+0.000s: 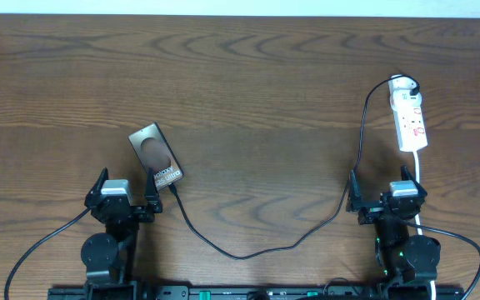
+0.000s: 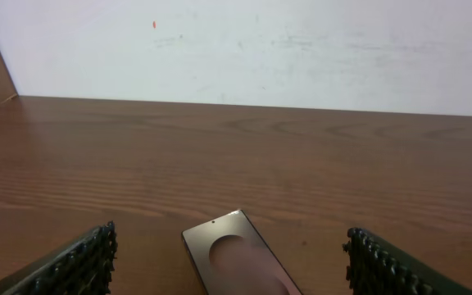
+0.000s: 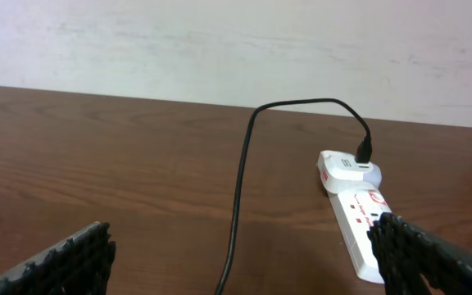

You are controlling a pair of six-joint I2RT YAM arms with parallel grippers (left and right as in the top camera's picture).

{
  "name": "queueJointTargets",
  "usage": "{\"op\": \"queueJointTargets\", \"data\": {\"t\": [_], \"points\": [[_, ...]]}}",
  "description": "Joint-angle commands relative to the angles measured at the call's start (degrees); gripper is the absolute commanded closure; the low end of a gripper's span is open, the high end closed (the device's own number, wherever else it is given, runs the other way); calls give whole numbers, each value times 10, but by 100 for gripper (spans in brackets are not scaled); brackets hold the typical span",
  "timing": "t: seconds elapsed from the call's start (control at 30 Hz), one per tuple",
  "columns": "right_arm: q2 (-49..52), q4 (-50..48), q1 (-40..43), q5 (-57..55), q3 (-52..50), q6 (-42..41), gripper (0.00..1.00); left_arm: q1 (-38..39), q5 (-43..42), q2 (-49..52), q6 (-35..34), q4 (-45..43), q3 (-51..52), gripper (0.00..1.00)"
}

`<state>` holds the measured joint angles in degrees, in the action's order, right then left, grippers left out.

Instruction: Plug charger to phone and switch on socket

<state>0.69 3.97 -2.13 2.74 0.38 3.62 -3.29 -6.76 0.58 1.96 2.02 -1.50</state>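
Setting: a dark wood-grain table (image 1: 240,75) seen from above, with a pale wall (image 2: 301,49) behind it in the wrist views.
Phone (image 1: 156,154): a small flat brown-grey slab lying slantwise on the left of the table. It has a dark oval mark on its far half and white lettering near its close end. Its close end sits just beside the left hand (image 1: 125,190).
Charger (image 3: 238,205): a thin black cable that leaves the phone's near end, sags in a loose curve toward the table's front edge, then climbs the right side to the socket (image 1: 410,121). The slack lets phone and socket lie well apart — one in front of each arm.
Charger's end at the phone: it touches the phone's near edge, but whether it is fully seated is too small to tell.
Socket: a white power strip with small red marks, lying lengthwise on the right with its rounded end farthest away. The charger's plug stands in a white adapter (image 3: 342,168) there. A white cord (image 1: 418,162) runs back past the right hand (image 1: 381,193).
Left hand: fingers spread wide and empty, well above the table, with the phone's far end showing in the gap.
Right hand: fingers spread wide and empty, just short of the socket's near end — apparently placed to reach its switches.
Stage: the switch is probably the step left, though whether it is already on cannot be told.
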Motion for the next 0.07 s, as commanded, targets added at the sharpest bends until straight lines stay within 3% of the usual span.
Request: {"op": "queueJointTargets", "data": {"t": [0.0, 0.03], "points": [[-4, 3, -4, -7, -1, 7, 1, -3, -12, -3, 8, 16, 12, 13], [-4, 3, -4, -7, -1, 7, 1, -3, -12, -3, 8, 16, 12, 13]]}}
